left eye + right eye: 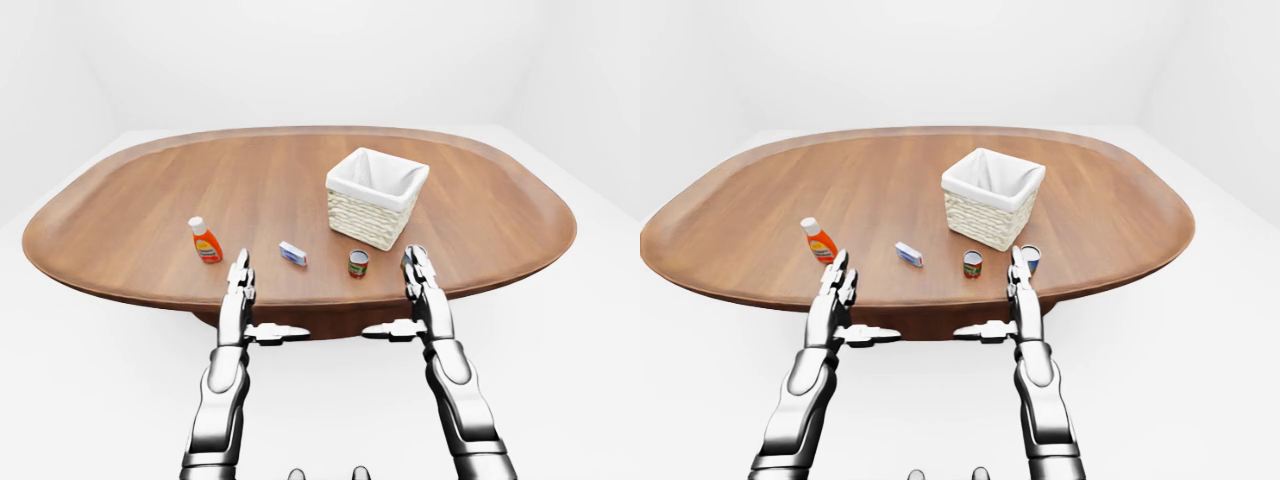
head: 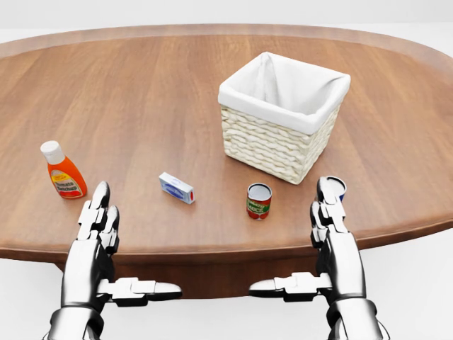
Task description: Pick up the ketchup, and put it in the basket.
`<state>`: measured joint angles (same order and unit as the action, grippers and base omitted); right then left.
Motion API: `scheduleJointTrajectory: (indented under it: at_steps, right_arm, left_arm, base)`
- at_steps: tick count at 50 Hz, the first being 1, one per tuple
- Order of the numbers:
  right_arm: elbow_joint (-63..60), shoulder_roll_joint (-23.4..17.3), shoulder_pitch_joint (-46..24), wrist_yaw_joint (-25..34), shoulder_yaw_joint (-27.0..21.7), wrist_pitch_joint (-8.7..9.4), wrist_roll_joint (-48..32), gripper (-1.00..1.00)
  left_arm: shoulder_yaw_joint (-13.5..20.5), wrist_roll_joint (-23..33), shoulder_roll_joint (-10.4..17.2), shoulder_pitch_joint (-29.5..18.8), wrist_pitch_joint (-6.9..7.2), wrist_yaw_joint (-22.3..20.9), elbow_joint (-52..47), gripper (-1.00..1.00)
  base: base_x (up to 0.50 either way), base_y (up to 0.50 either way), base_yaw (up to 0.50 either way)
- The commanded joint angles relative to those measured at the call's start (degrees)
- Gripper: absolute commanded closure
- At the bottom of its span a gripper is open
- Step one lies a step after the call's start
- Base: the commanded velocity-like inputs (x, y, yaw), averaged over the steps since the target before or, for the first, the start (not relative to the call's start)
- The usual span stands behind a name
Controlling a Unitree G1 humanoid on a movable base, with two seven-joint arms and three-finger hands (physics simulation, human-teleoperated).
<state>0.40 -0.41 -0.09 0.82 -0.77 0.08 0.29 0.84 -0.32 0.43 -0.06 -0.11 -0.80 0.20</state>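
The ketchup [image 2: 62,170], an orange bottle with a white cap, stands upright on the wooden table [image 2: 141,92] at the left of the head view. A woven basket [image 2: 283,120] with a white cloth lining sits right of centre, and nothing shows inside it. My left hand [image 2: 117,244] hovers at the table's near edge, below and just right of the ketchup. Its fingers are straight, its thumb is out, and it holds nothing. My right hand [image 2: 304,241] mirrors it below the basket and is also open.
A small blue and white box [image 2: 176,188] lies between the ketchup and the basket. A red and green can [image 2: 259,200] stands below the basket. A blue can [image 2: 338,185] is partly hidden behind my right fingers. White floor surrounds the table.
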Motion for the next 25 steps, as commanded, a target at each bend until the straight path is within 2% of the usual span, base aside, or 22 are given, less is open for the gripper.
scheduleJointTrajectory:
  at_steps: [1, 11, 14, 18, 22, 25]
  right_arm:
    - [0.8, -0.7, -0.1, 1.4, -1.1, 0.05, 0.4, -1.00]
    - [0.7, -0.6, 0.0, 1.4, -1.1, 0.15, 0.3, -1.00]
    - [-0.7, -0.5, 0.5, 1.1, -0.8, 1.00, -0.2, -1.00]
    - [-3.9, -0.3, 1.6, 0.4, 0.0, 2.98, -1.6, -1.00]
    - [-13.4, 0.1, 5.7, 0.0, 1.5, 4.92, -3.3, -1.00]
    - [-21.5, 0.3, 9.2, 0.2, 2.4, 4.92, -3.8, -1.00]
  left_arm:
    - [1.2, -0.3, 0.6, 0.2, -0.14, -1.2, -0.1, -1.00]
    - [1.1, 0.2, 0.6, 0.3, -0.20, -1.3, -0.1, -1.00]
    - [0.8, 0.3, 0.5, 1.0, 0.20, -1.4, -1.4, -1.00]
    - [0.2, 0.3, 0.4, 3.5, 2.47, -2.1, -6.6, -1.00]
    - [0.9, -0.6, 0.4, 5.9, 5.11, -2.9, -12.9, -1.00]
    - [1.8, -2.0, 0.5, 9.5, 5.11, -4.0, -21.7, -1.00]
  base:
    - [0.00, 0.00, 0.00]
    - [0.00, 0.00, 0.00]
    - [0.00, 0.00, 0.00]
    - [0.00, 0.00, 0.00]
    - [0.00, 0.00, 0.00]
    - [0.00, 0.00, 0.00]
